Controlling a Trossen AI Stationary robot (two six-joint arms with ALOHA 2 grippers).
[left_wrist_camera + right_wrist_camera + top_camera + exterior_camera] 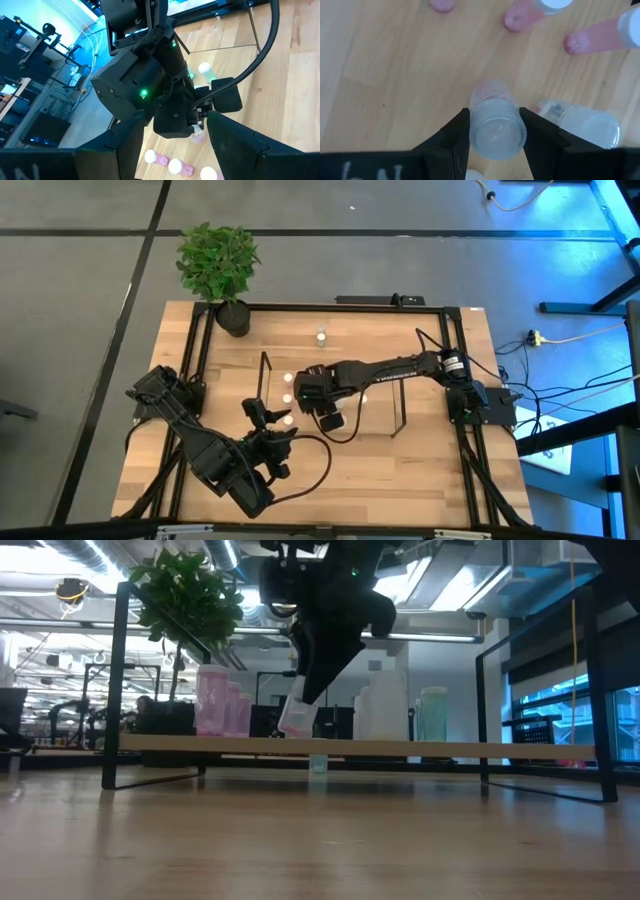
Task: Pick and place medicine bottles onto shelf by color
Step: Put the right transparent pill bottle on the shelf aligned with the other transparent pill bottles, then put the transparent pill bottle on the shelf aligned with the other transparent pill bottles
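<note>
The table [420, 470] is a light wooden top with visible plank seams, framed by black metal rails, and it stands on a grey floor crossed by dark lines. A potted green plant [218, 265] sits at the table's far left corner. On the table stands the shelf [350, 747], a pale board carried on thin black rods.

The right hand [494, 131] hangs over the middle of the shelf, clenched on a pink medicine bottle [496, 122] by its ribbed whitish cap; in the low view that bottle hangs tilted just above the board. Below it on the board stand three more pink bottles [600, 37] in a row, and a clear bottle [585, 122] just beside the held one. The low view shows a pink group [222, 702] at the board's left, whitish bottles [380, 705] to the right of the middle and a green one [432, 712] beyond them.

The left hand [262, 415] waits near the shelf's left end, its fingers apart and empty.

Behind the table, the low view shows an open workshop with ceiling ducts, strip lights and dark equipment, and blue light at the right.
</note>
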